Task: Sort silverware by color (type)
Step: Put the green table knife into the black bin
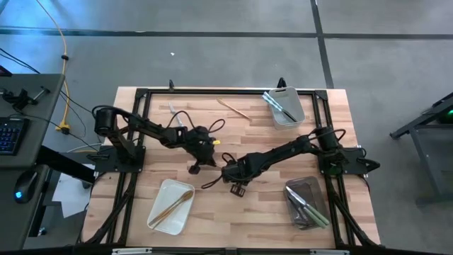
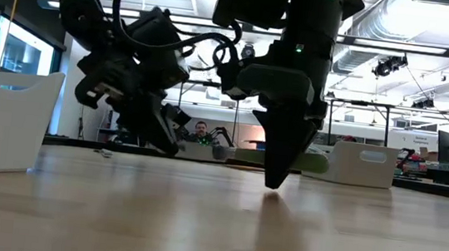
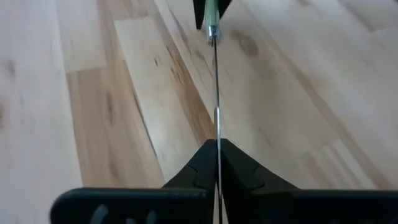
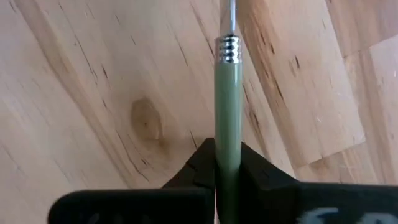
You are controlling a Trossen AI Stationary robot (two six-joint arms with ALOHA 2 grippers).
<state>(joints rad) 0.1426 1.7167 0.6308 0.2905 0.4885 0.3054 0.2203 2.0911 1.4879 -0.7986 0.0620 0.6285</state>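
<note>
One pale-green-handled piece of silverware (image 4: 227,106), with a ribbed silver collar and a thin silver blade (image 3: 216,93), spans between my two grippers near the table's middle. My left gripper (image 3: 217,163) is shut on its silver end, also seen in the high view (image 1: 194,168). My right gripper (image 4: 227,163) points down and is shut on its green handle, above the table's middle (image 1: 230,172). In the low view the right gripper (image 2: 273,179) reaches almost to the tabletop, with the left gripper (image 2: 161,135) beside it. My left gripper pinches the thin silver blade (image 3: 217,134) between its two fingers, coming at it slanting down from the table's left. The fingers lie along the blade, which runs straight on to the green handle. My right gripper pinches the green handle (image 4: 227,134) between its two fingers, some way behind the ribbed collar (image 4: 228,50). It comes from above, pointing down. Whether the piece rests on the wood, I cannot tell.
A white tray (image 1: 161,212) with gold pieces lies at the near left. A dark tray (image 1: 303,185) with green-handled pieces lies at the near right. A white tray (image 1: 291,119) with blue-handled pieces stands at the far right. One gold piece (image 1: 233,108) lies loose near the far edge.
</note>
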